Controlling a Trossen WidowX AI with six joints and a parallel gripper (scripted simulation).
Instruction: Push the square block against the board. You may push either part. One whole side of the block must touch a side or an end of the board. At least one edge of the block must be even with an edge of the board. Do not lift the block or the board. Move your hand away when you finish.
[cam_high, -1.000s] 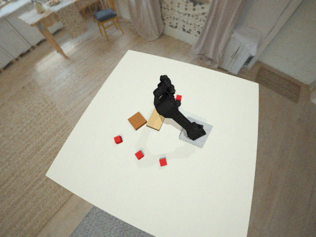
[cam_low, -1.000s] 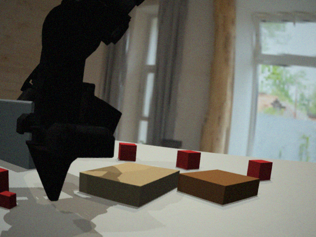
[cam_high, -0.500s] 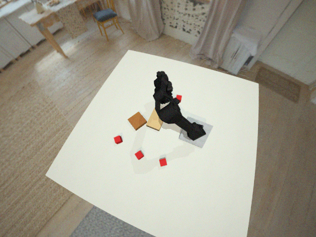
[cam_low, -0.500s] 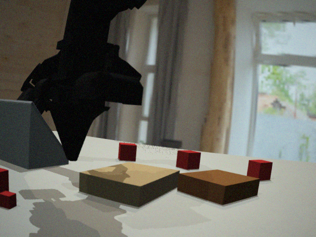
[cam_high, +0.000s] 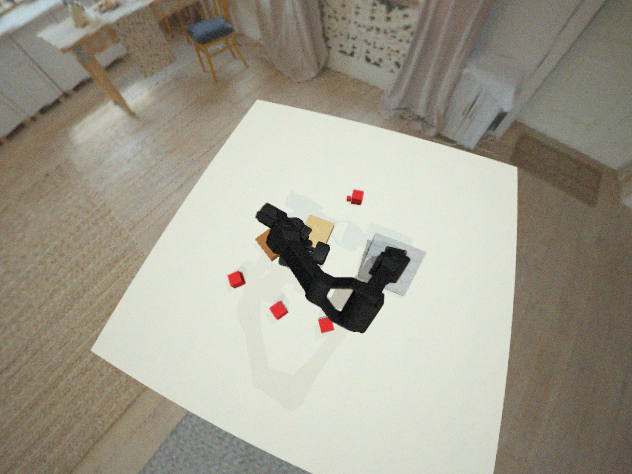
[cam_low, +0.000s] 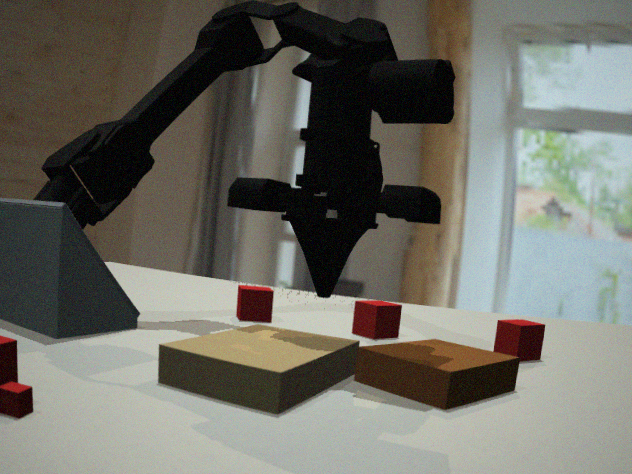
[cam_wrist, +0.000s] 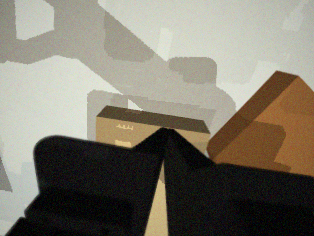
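Square brown block (cam_high: 265, 243) (cam_low: 439, 364) (cam_wrist: 295, 120) sits angled beside the tan board (cam_high: 320, 229) (cam_low: 260, 352) (cam_wrist: 150, 132), perhaps touching at a corner, its side not yet flush; the closed, empty gripper (cam_low: 324, 295) (cam_wrist: 166, 134) hovers above, with alignment and withdrawal remaining.

Black pincer (cam_high: 282, 261) (cam_low: 324, 295) (cam_wrist: 166, 134) shut, pointing straight down.

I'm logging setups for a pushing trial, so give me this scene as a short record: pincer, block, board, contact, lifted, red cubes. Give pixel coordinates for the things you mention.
pincer (cam_low: 324, 294) (cam_wrist: 166, 134): shut, above the tabletop
square block (cam_high: 264, 243) (cam_low: 439, 357) (cam_wrist: 295, 120): orange-brown, lying flat
board (cam_high: 320, 229) (cam_low: 260, 349) (cam_wrist: 150, 131): tan, lying flat
contact: no whole side of the block against the board
lifted: neither
red cubes: five, one smaller
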